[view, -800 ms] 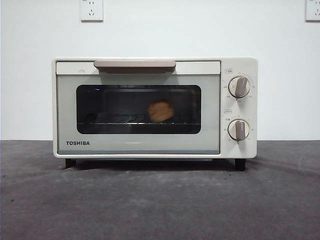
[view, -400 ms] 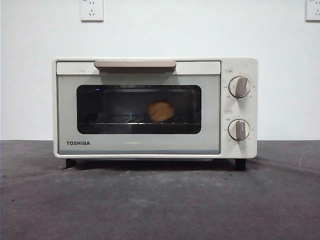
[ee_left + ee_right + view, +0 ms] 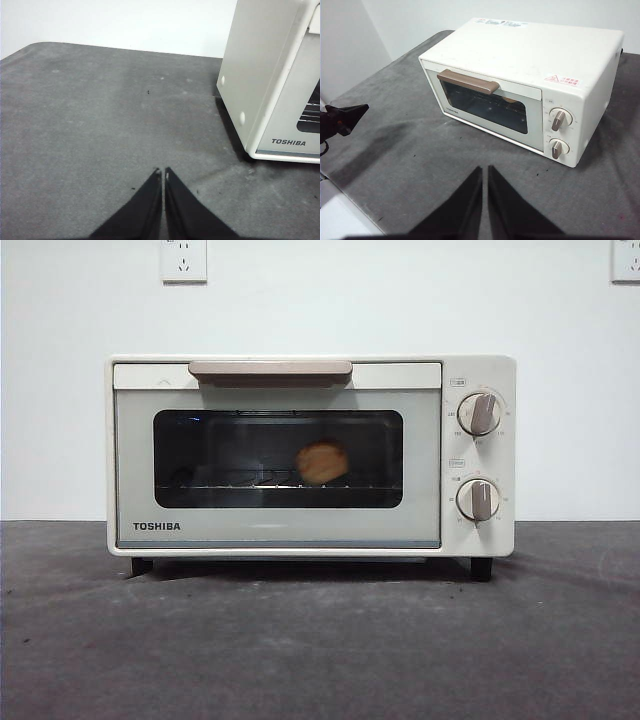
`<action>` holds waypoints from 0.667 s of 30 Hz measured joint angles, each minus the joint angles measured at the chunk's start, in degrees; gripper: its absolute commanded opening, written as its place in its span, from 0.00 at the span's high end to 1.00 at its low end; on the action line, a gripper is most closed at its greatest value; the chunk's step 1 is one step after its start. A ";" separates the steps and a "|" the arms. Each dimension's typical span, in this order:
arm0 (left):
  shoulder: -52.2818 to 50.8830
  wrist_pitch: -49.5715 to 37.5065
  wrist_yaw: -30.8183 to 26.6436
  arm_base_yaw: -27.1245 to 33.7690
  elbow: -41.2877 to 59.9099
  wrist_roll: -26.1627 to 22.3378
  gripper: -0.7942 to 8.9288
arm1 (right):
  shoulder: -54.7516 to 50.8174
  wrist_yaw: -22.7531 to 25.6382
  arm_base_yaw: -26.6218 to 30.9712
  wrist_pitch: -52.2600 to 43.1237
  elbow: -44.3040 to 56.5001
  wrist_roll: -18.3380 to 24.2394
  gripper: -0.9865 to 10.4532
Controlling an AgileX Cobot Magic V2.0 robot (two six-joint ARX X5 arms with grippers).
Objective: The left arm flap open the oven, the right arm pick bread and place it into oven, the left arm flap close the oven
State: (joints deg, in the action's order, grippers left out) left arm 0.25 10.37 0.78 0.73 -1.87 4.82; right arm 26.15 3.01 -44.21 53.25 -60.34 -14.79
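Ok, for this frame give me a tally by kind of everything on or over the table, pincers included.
Oven: 1, door shut
Bread: 1, on the rack behind the glass
Knobs: 2
Pincers: 2, left pincer and right pincer, both shut and empty, away from the oven
Total: 6

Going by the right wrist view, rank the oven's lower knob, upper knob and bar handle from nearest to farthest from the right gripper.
Measured from the right gripper, waiting high over the table:
1. Lower knob, at the oven's front bottom corner.
2. Upper knob, directly above it.
3. Bar handle, along the door's top edge, toward the left gripper's side.
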 measured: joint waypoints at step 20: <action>0.00 0.00 0.00 0.00 0.00 0.00 0.91 | -2.64 -0.39 20.35 -13.60 13.31 0.92 0.90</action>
State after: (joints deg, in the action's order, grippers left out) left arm 0.25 10.37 0.78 0.73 -1.87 4.82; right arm 23.51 2.61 -23.86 39.66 -47.03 -13.87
